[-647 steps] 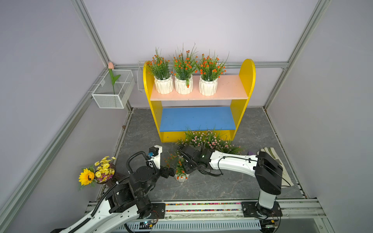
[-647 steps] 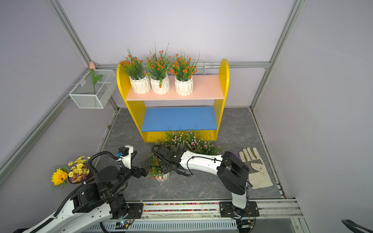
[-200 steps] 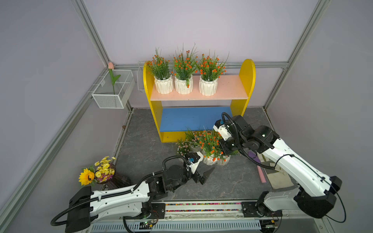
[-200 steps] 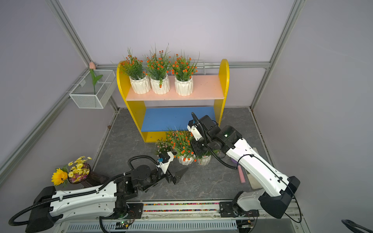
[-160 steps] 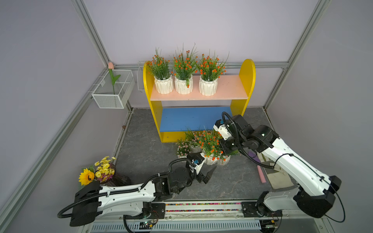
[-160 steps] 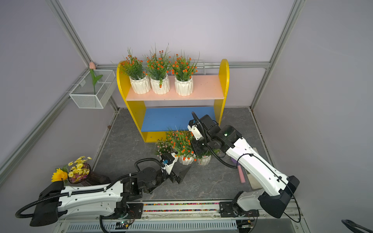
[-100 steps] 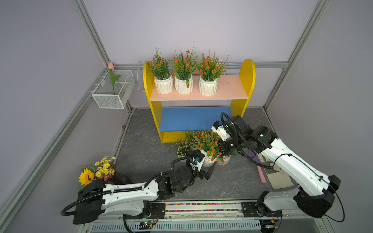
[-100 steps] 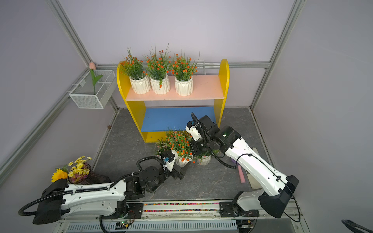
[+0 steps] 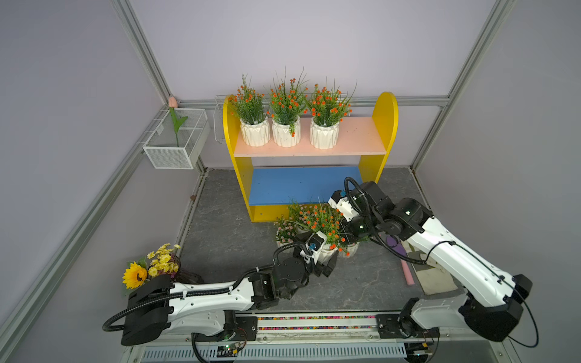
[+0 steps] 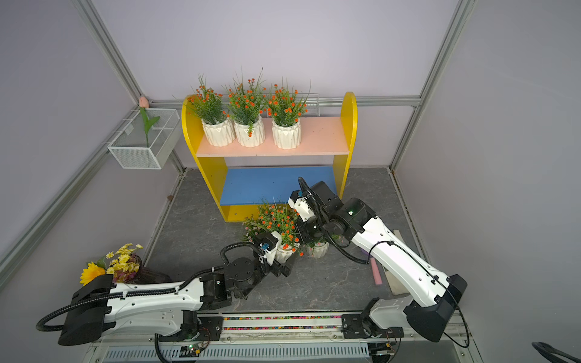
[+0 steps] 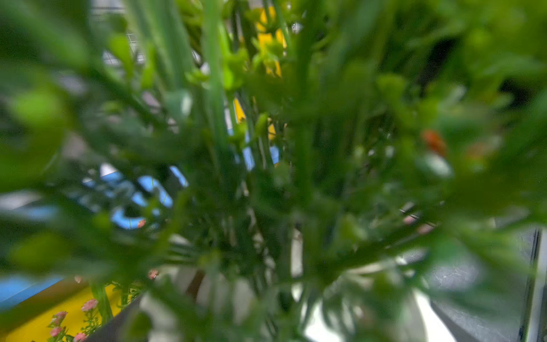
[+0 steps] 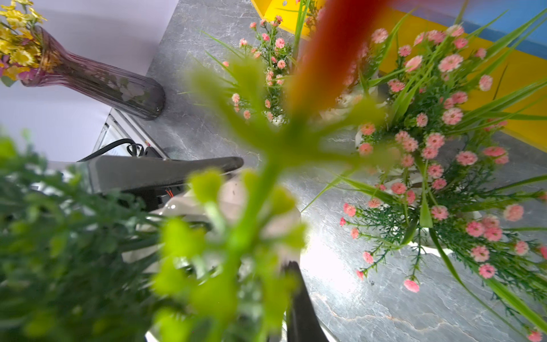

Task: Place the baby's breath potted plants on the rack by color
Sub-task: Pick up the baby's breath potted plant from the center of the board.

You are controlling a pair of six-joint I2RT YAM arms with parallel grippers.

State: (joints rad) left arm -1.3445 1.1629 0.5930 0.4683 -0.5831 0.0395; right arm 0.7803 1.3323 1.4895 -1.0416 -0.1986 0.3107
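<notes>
Grey marbled floor (image 9: 220, 245) and lilac walls box everything in. At the centre back of both top views stands the rack (image 9: 385, 125), with three orange-flowered pots (image 9: 286, 135) lined up along the left part of its pink upper board. Just below the rack's front edge, mid-frame, pink-flowered plants (image 9: 284, 231) crowd together on the floor, and another orange-flowered plant (image 9: 323, 220) sits against them. The right gripper (image 9: 347, 232) is clenched in that plant's sprigs; whether its pot is off the floor I cannot tell. The left gripper (image 9: 325, 261) is spread wide, its fingers (image 12: 165, 174) either side of the white pot. A vase of yellow flowers (image 9: 163, 265) stands lower left.
</notes>
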